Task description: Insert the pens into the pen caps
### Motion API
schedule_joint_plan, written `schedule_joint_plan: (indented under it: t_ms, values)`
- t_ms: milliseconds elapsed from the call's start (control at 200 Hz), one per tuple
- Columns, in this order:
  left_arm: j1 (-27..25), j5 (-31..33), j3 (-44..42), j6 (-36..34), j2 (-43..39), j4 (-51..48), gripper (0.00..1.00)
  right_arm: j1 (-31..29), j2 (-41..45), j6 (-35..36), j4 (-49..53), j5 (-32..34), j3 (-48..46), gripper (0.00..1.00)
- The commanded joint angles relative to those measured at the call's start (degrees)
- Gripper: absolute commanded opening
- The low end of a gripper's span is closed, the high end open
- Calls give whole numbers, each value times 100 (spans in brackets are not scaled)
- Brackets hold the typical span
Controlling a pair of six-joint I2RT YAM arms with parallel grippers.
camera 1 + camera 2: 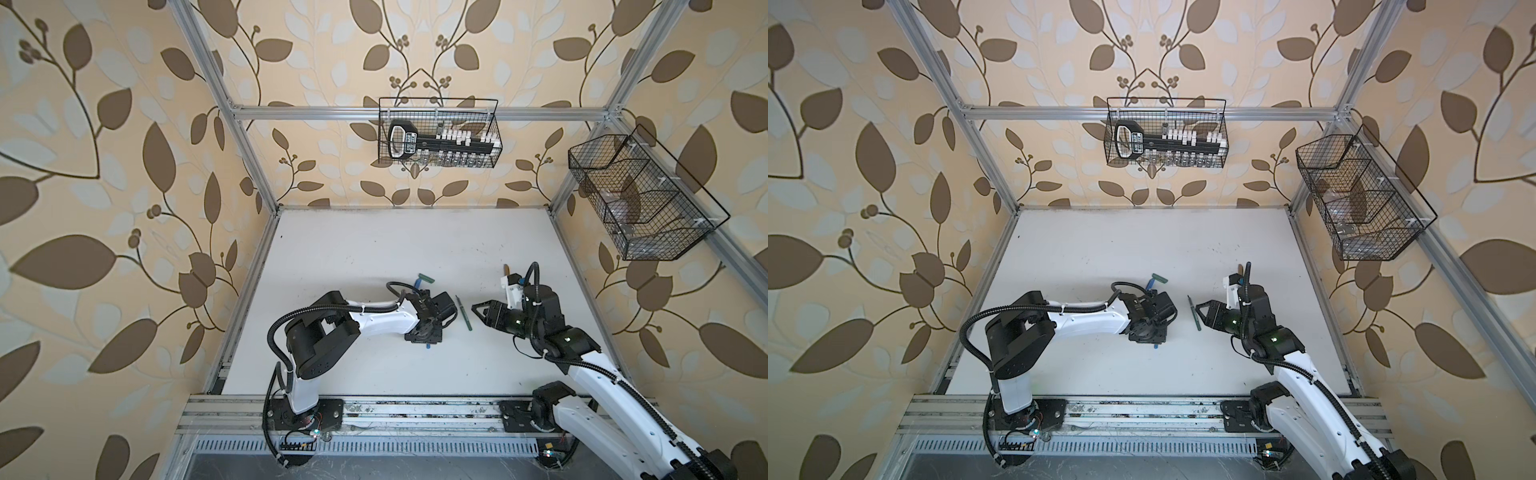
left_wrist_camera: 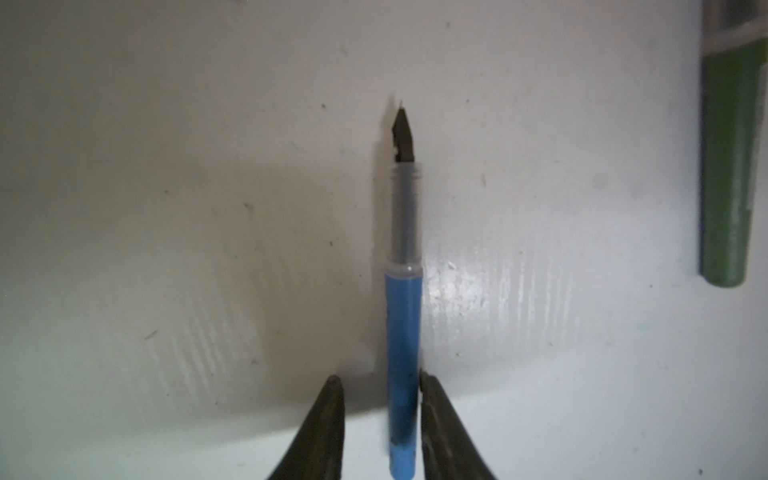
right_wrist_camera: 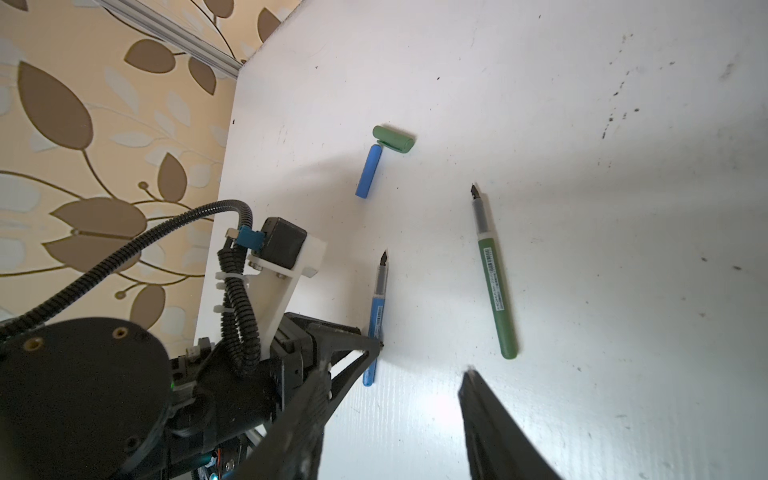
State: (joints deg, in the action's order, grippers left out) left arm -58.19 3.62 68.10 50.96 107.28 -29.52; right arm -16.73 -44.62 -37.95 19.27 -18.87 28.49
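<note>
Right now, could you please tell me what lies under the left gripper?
The blue pen lies on the white table between the open fingers of the left gripper, tip uncapped. In a top view the gripper hides all but its rear end.

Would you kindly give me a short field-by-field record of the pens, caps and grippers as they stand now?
left gripper: fingers either side of the blue pen, a gap showing on one side
right gripper: open, empty, close beside the green pen
green pen: lying uncapped on the table
caps: blue cap and green cap touching, apart from both pens
</note>
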Motion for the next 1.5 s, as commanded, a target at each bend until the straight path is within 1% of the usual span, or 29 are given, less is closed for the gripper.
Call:
schedule_joint_plan:
  t_ms: [0, 80, 190, 250, 290, 330, 350, 435, 536, 691, 736, 901, 1036, 1161, 1496]
  values:
    - [-81, 88, 8, 37, 73, -129, 18, -48, 86, -77, -39, -33, -92, 53]
    - [-137, 149, 81, -157, 83, -221, 11, -69, 93, -82, -37, -11, -90, 53]
    - [-205, 444, 326, -643, 115, -678, 10, -102, 43, -88, -81, -2, -95, 53]
    - [-202, 566, 330, -754, 81, -817, 15, -114, 6, -98, -131, -11, -89, 53]
    - [-211, 568, 282, -853, 33, -804, 22, -125, -24, -115, -164, -11, -88, 53]
    - [-208, 583, 221, -870, -4, -792, 32, -146, -38, -117, -188, -3, -81, 53]
    - [-208, 610, 186, -856, -34, -805, 34, -153, -42, -123, -189, 6, -81, 53]
    - [-210, 569, 16, -769, -146, -682, 40, -172, -71, -134, -242, 24, -95, 53]
    - [-201, 422, -145, -613, -193, -417, 40, -197, -126, -151, -274, 26, -81, 53]
    - [-191, 109, -352, -414, -108, 198, 33, -229, -205, -138, -310, 54, -72, 53]
    - [-181, 29, -385, -386, -62, 336, 29, -258, -255, -98, -290, 107, -48, 53]
    - [-172, -108, -391, -376, 75, 509, 21, -630, -733, 152, 109, 679, 221, 53]
    - [-150, -157, -531, -385, -33, 687, 15, -849, -1102, 31, -253, 672, 141, 53]
    - [-146, -171, -770, -440, -257, 950, 12, -1003, -1480, -64, -524, 709, 157, 54]
    - [-148, -287, -1279, -856, -782, 1724, 11, -1508, -2298, -346, -1197, 685, 411, 53]
